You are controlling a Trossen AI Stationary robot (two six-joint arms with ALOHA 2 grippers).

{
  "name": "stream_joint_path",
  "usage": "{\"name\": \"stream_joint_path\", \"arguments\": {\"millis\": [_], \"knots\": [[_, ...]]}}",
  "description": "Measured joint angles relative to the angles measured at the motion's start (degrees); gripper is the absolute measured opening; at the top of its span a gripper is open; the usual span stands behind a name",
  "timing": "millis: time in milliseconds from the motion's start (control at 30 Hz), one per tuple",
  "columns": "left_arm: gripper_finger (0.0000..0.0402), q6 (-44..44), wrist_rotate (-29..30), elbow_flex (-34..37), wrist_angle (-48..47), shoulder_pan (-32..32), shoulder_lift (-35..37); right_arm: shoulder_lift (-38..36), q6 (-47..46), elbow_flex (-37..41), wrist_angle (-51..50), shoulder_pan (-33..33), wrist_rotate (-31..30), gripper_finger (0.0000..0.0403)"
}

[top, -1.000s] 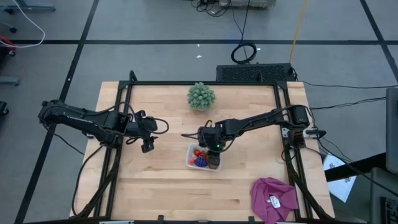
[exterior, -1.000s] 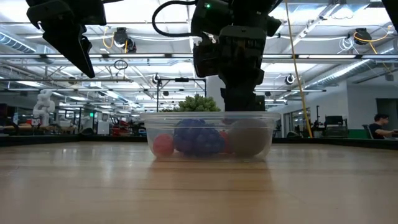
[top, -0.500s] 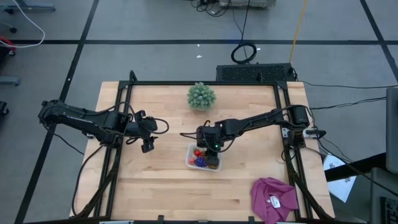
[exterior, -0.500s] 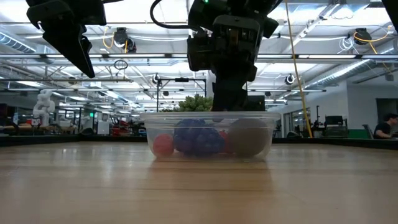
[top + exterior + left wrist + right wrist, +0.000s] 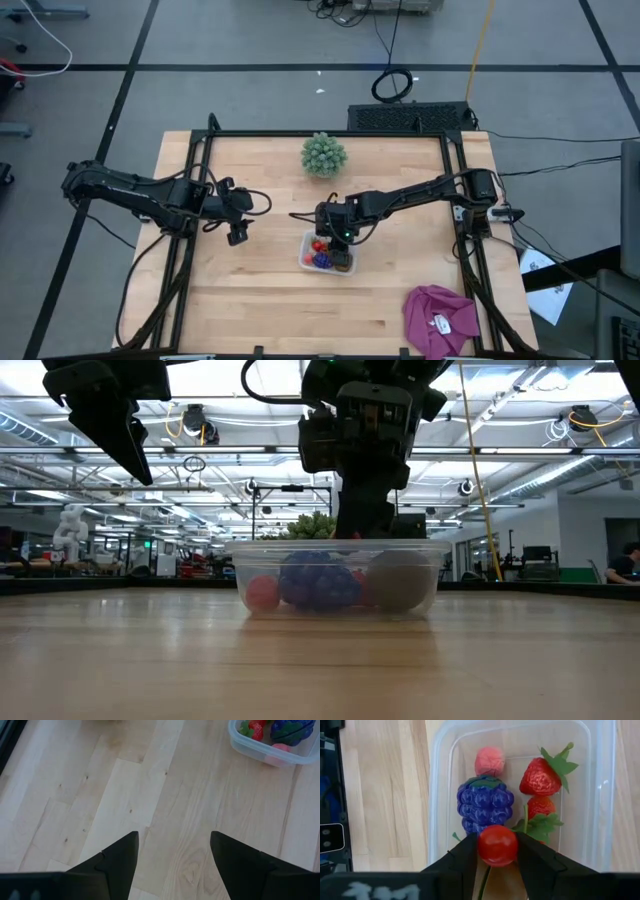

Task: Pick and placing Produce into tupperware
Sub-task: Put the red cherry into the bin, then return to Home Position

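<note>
The clear tupperware (image 5: pixel 306 251) sits mid-table. In the right wrist view its rim (image 5: pixel 432 795) encloses a purple grape cluster (image 5: pixel 485 802), a pink ball (image 5: pixel 489 761) and two strawberries (image 5: pixel 542 775). The low view shows a brown kiwi-like oval (image 5: pixel 400 582) against its wall. My right gripper (image 5: pixel 340 240) hangs just above the container, shut on a small round red piece (image 5: pixel 497 845). My left gripper (image 5: pixel 237 235) waits open over bare wood to the container's left (image 5: pixel 172 850). My right gripper pinches the round red piece (image 5: pixel 497 836) between its two fingers (image 5: pixel 465 857), one on each side of it. The fingers come from above, pointing down. The piece is lifted clear, directly over the fruit in the tupperware.
A large green spiky ball (image 5: pixel 324 155) rests near the table's far edge, behind the container. A magenta cloth (image 5: pixel 440 318) lies at the near right corner. Black frame rails (image 5: pixel 190 200) run along the table's sides. Bare wood spreads around the container.
My right gripper has shifted a little toward the table's left above the tupperware, still shut on the red piece. The container and its fruit have stayed in place.
</note>
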State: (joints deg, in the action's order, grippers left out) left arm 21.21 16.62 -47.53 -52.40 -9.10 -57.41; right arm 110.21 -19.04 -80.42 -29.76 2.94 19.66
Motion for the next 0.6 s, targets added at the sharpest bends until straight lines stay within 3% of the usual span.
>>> {"name": "stream_joint_path", "arguments": {"millis": [333, 600], "knots": [[0.0253, 0.0, 0.0, 0.0, 0.0, 0.0, 0.0, 0.0, 0.13, 0.0, -0.02, 0.0, -0.04, 0.0154], [0.0253, -0.02, 0.01, 0.0, 0.0, 0.01, 0.0, -0.17, 2.12, 0.02, 1.96, 0.0, -0.02, 0.0159]]}}
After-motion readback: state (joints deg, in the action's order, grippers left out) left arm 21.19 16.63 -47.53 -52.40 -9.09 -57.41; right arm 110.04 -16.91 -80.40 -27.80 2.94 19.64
